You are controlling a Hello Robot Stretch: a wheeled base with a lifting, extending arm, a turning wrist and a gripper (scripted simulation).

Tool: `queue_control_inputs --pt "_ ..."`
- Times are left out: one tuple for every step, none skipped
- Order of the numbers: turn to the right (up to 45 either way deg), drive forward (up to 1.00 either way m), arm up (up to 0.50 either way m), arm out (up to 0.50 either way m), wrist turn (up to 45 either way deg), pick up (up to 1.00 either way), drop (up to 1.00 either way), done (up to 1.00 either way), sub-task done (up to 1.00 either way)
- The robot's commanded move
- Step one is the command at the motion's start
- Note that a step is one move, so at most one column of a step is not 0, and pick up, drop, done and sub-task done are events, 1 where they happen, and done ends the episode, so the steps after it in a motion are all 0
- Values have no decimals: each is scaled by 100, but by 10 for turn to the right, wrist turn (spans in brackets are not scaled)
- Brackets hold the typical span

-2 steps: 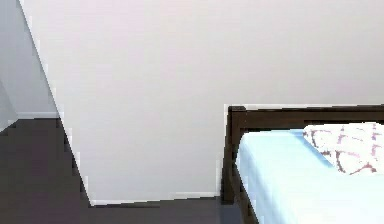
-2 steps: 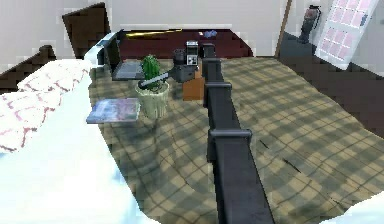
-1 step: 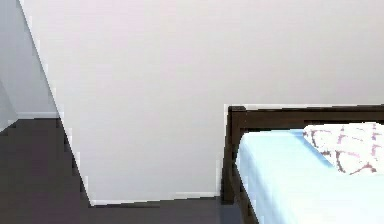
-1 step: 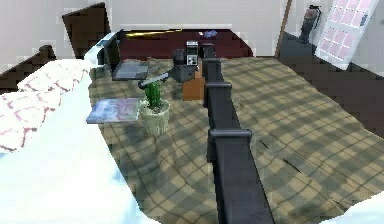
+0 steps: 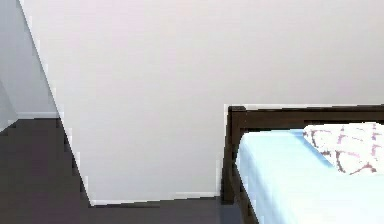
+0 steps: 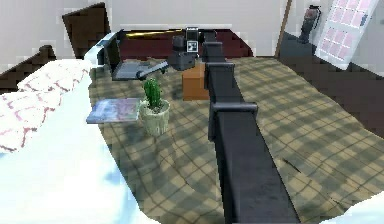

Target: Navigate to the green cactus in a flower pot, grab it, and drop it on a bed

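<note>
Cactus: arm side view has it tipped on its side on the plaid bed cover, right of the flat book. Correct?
Not tipped. In the arm side view the cactus stands upright in its pot on the plaid bed cover, right of the flat book.

Cactus [image 6: 153, 95] left of arm [image 6: 238, 150]; checked surface [image 6: 310, 130] bare right.

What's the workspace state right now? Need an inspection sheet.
Surface: bed, green plaid cover, light blue sheet, patterned pillow.
Job's things: green cactus in a pale pot, upright on the cover.
Clutter: flat book-like thing beside the pot; brown box farther out.
Grippers: claw at the far end of the arm, things behind it; cannot tell whether it holds anything.
Cables: nothing seen.
Surroundings: dark headboard, white door, dark floor.
</note>
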Motion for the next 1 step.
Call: queue_control_inputs --pt "0 0 0 -8 0 0 0 0 0"
